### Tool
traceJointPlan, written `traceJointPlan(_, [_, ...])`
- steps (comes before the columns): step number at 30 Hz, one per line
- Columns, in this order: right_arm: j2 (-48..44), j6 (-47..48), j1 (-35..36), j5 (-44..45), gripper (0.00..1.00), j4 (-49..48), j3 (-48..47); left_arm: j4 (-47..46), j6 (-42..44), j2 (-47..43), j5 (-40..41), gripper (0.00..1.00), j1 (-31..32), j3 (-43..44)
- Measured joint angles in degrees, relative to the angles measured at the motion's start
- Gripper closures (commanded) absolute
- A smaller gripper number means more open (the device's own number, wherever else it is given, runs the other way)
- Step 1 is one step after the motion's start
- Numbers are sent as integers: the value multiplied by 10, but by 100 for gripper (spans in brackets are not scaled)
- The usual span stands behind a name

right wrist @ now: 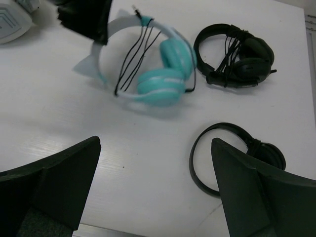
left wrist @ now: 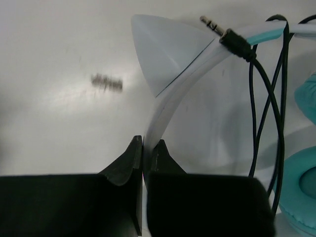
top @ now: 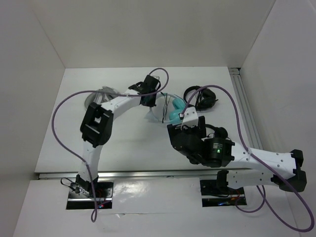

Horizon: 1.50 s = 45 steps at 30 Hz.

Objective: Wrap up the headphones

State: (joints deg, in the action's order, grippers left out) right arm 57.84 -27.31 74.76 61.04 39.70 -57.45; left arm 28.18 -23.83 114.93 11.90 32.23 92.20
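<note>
L gripper (left wrist: 143, 148) nipped tight on the headphones' (right wrist: 168, 74) white headband (left wrist: 168, 103), prob. to carry the wrapped headphones off and set them down. The cable (left wrist: 256, 94) crosses the band a few times, w/ the plug (left wrist: 212, 24) at 1 o'clock. R gripper (right wrist: 154, 148) gapes wide, empty, w/ the headphones at its 11 o'clock held up off the table (top: 123, 143).

The headphones (right wrist: 158, 74) have teal cups and a pale white-blue band with a teal strip, and their cable (right wrist: 130, 57) is black with a silvery plug (left wrist: 211, 23). The far headset (right wrist: 237, 54) and the near headset (right wrist: 232, 158) are plain black, and the corner headset (right wrist: 12, 17) is grey-white. The table (right wrist: 59, 113) is plain white, the left gripper (left wrist: 143, 153) and right gripper (right wrist: 155, 148) are black, and the arms (top: 123, 103) are white and black with purple leads (top: 55, 120).
</note>
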Motion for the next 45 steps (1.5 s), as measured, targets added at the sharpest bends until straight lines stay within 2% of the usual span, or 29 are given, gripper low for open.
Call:
traceJointPlan(4, [-3, -7, 9, -5, 0, 2, 0, -21, 26, 148, -46, 100, -42, 165])
traceJointPlan(7, [-4, -7, 14, -5, 0, 2, 0, -25, 28, 196, -79, 100, -83, 213])
traceJointPlan(14, [-5, 11, 19, -4, 0, -3, 1, -17, 46, 238, -106, 100, -156, 273])
traceJointPlan(22, [-6, 31, 19, -4, 0, -15, 8, 11, 90, 238, -107, 95, -145, 280])
traceJointPlan(27, [10, 32, 19, -8, 0, -16, 8, 45, 86, 238, -106, 95, -145, 289])
traceJointPlan(30, [16, 32, 19, -17, 0, -16, 8, 59, 73, 238, -107, 90, -151, 289])
traceJointPlan(34, [15, 31, 19, -20, 0, -16, 8, 70, 59, 238, -112, 74, -159, 286])
traceJointPlan(35, [15, 31, 19, -21, 0, -16, 8, 70, 55, 237, -116, 67, -159, 282])
traceJointPlan(39, [9, 31, 19, -28, 0, -16, 8, 64, 40, 226, -134, 56, -162, 256])
traceJointPlan(40, [6, 30, 19, -30, 0, -16, 8, 65, 38, 221, -139, 41, -162, 252])
traceJointPlan(41, [5, 29, 19, -32, 0, -16, 8, 66, 38, 218, -143, 32, -162, 249])
traceJointPlan(43, [3, 29, 19, -33, 0, -16, 8, 67, 30, 211, -151, 29, -161, 247])
traceJointPlan(44, [2, 28, 19, -34, 0, -16, 8, 67, 27, 207, -154, 6, -161, 247])
traceJointPlan(45, [2, 28, 19, -35, 0, -15, 8, 68, 27, 201, -158, 0, -160, 246])
